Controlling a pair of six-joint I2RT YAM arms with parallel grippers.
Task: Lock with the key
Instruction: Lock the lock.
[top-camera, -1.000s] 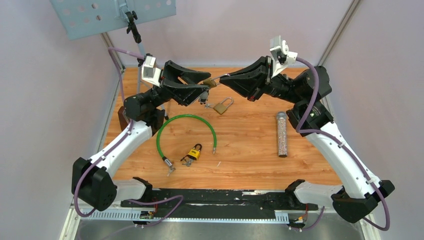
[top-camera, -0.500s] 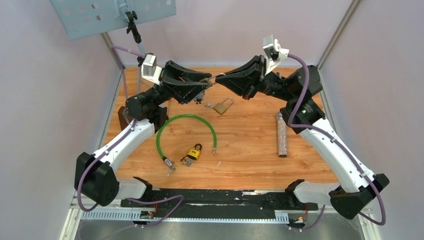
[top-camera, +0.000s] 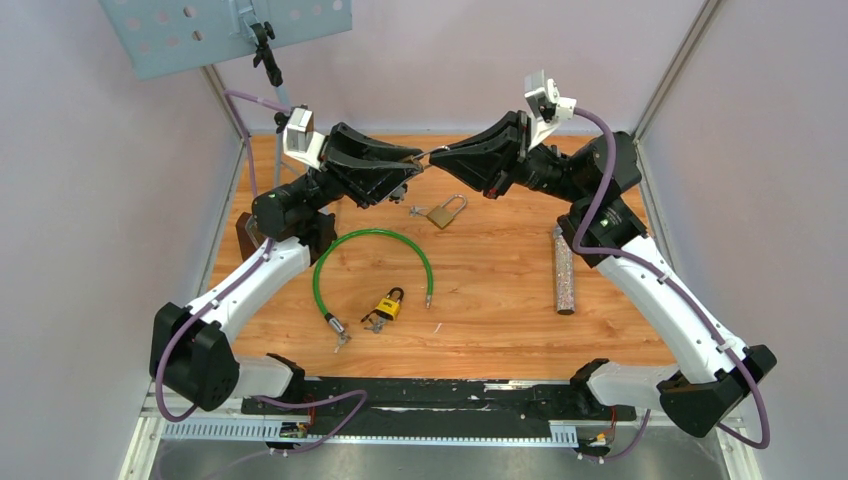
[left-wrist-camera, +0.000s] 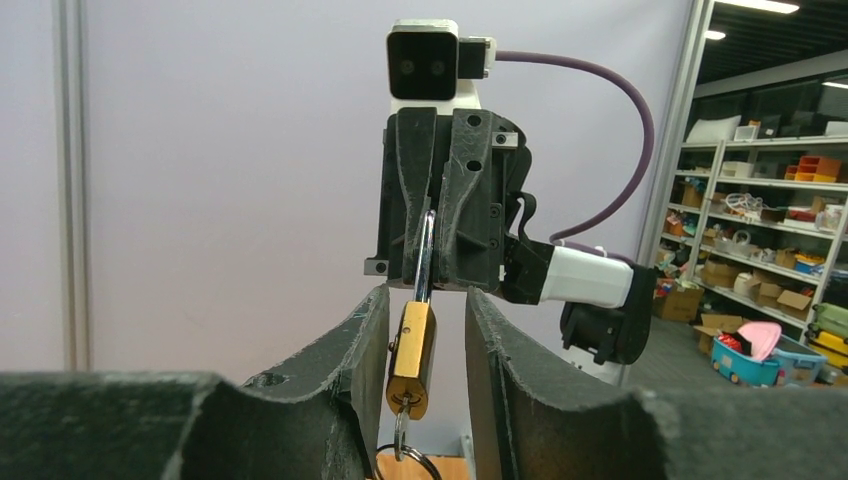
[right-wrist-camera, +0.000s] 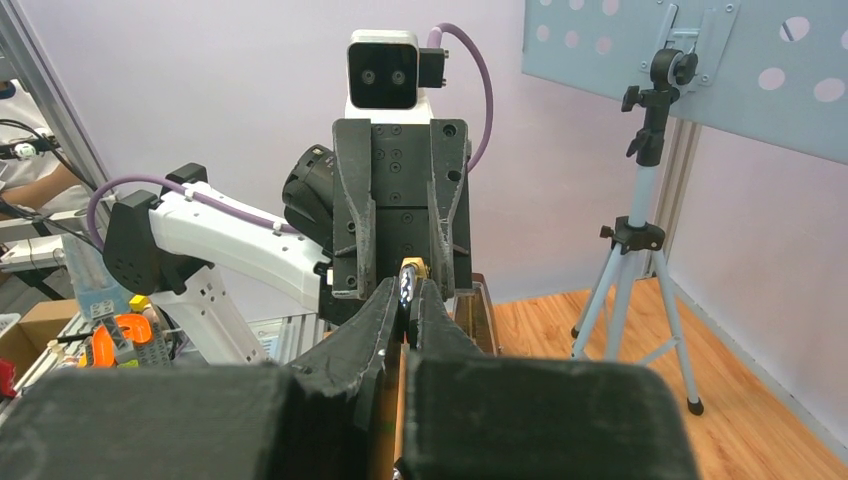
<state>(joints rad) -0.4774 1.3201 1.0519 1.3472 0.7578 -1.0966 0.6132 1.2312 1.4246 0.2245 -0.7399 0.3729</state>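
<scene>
A brass padlock (left-wrist-camera: 412, 350) is being held aloft at twelve o'clock by the right gripper (top-camera: 441, 152), clamped on its shackle (left-wrist-camera: 424, 240) — its body is being flanked by the left gripper's (top-camera: 410, 164) parted jaws.

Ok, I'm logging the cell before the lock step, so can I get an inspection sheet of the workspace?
Surface: wooden table, no spill seen.
Job's things: padlock is held in the air between the arms, with what looks like a key in its base.
Clutter: brass padlock with its shackle closed; green cable lock; yellow padlock; glitter tube.
Grippers: right gripper is shut on the padlock's shackle. Left gripper is open, fingers either side of the body.
Cables: purple cables run along the arms, clear of the fingers.
Surroundings: perforated panel on a stand, rear left.
</scene>
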